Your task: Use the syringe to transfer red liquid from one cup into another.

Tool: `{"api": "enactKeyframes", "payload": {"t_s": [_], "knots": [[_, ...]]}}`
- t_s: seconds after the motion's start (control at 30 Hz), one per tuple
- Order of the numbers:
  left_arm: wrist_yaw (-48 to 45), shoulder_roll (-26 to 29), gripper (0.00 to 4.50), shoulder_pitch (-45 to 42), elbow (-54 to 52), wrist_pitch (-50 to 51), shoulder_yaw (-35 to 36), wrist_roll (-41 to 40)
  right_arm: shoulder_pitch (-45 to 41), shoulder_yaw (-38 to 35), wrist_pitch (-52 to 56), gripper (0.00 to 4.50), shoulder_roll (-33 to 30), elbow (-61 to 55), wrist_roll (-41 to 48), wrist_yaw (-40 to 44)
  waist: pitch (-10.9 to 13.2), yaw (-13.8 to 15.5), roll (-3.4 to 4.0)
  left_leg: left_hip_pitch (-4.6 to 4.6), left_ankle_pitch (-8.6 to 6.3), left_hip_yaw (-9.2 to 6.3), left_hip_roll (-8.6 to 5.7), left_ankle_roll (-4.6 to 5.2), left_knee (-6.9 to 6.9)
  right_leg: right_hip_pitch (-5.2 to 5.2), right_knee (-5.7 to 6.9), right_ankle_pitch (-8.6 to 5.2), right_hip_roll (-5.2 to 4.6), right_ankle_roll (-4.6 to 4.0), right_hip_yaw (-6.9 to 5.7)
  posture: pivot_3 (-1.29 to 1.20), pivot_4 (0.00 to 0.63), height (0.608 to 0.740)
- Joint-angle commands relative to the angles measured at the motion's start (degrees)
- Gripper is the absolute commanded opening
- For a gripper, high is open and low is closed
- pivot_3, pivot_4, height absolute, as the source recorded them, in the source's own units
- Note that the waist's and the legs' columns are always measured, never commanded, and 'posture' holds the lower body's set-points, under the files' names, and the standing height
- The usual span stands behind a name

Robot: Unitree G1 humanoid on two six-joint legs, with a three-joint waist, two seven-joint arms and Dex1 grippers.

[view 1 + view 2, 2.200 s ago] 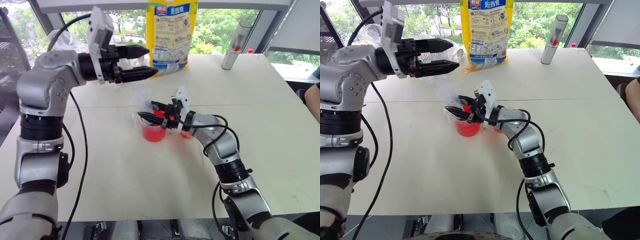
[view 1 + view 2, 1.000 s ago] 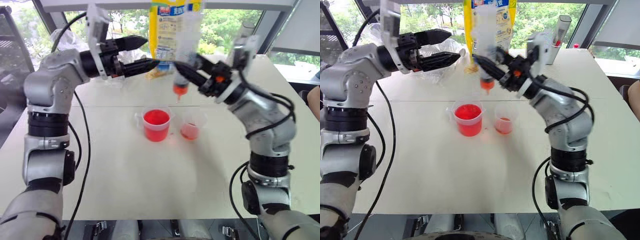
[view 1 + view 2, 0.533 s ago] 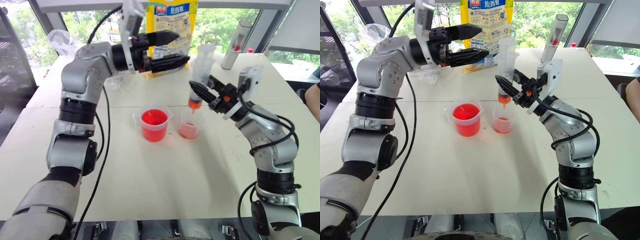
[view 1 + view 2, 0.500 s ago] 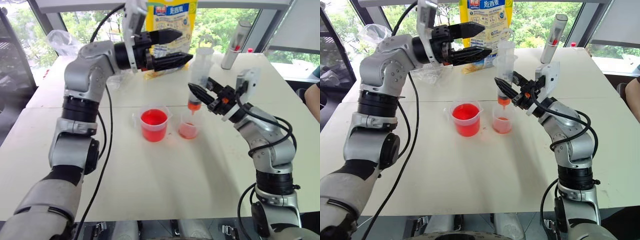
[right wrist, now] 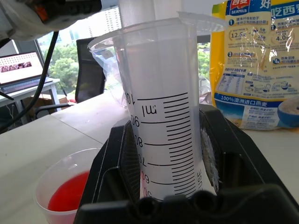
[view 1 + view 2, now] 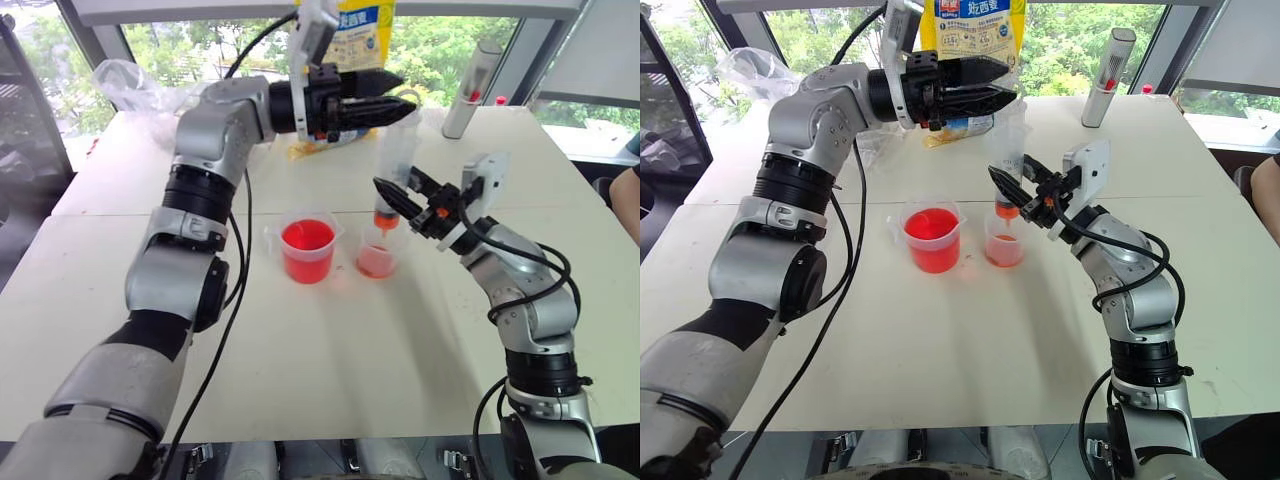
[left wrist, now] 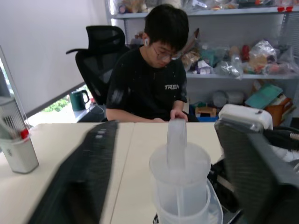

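On the white worktop [image 6: 300, 370] stand two clear cups. To the left, the larger cup [image 6: 307, 249] with a small handle holds plenty of red liquid [image 6: 306, 237]. Just to its right, the smaller cup [image 6: 379, 250] has a shallow red pool. One syringe [image 6: 393, 165] stands upright with its orange tip [image 6: 385, 217] at that smaller cup's mouth. The right hand [image 6: 398, 194] is pressed onto its barrel. The barrel's scale reads "ml", 90, 80, 70. The left hand [image 6: 398, 95] reaches level at the plunger top [image 7: 177, 142], fingers either side; contact is unclear. Behind, one yellow bag [image 5: 256, 63] reads "SEAMILD" and "100%"; its top is cut off. A person [image 7: 154, 79] sits off the table's right end.
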Motion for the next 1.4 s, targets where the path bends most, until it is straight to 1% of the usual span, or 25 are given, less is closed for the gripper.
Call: {"api": "enactKeyframes", "payload": {"t_s": [0.03,0.1,0.13,0.8,1.4], "knots": [[-1.1,-0.3,1.14,-1.8,-0.5,-0.9,0.0,1.0,-0.7,-0.4,-1.5,1.4,0.2,-1.6,0.1,-0.3,0.0,0.0,0.0,-0.03,0.0,0.0,0.0,0.0,0.01,0.0,-0.01,0.0,0.0,0.0,0.01,0.0,0.15,0.74],[-1.4,-0.5,0.2,-1.8,-0.4,-0.9,0.2,1.2,-0.7,-0.3,-1.5,1.4,0.1,-1.6,0.1,-0.3,0.0,0.0,0.0,-0.04,0.0,0.0,0.0,0.0,0.01,0.0,-0.01,0.0,0.0,0.0,0.01,0.0,0.15,0.74],[-1.5,-0.6,0.08,-1.8,-0.3,-0.9,0.3,1.4,-0.8,-0.4,-1.5,1.4,0.1,-1.5,0.1,-0.2,0.0,0.0,0.0,-0.04,0.0,0.0,0.0,0.0,0.01,0.0,-0.01,0.0,0.0,0.0,0.01,0.0,0.15,0.74],[-3.6,-3.9,0.08,1.3,0.5,-1.4,-2.7,5.4,-4.0,-2.6,1.0,1.4,-2.2,-3.7,1.9,-0.9,0.0,0.0,0.0,-0.03,0.0,0.0,-0.01,0.0,0.01,0.0,-0.01,0.0,0.0,0.0,0.01,0.0,0.15,0.74],[-4.3,-5.2,0.08,6.7,-3.1,0.1,-4.7,6.9,-6.0,-5.4,5.8,1.4,-4.1,-7.5,6.5,-2.6,0.0,0.0,0.0,-0.03,0.0,0.0,0.0,0.0,0.02,0.01,0.0,0.0,0.0,0.0,0.02,0.0,0.15,0.74]]}}
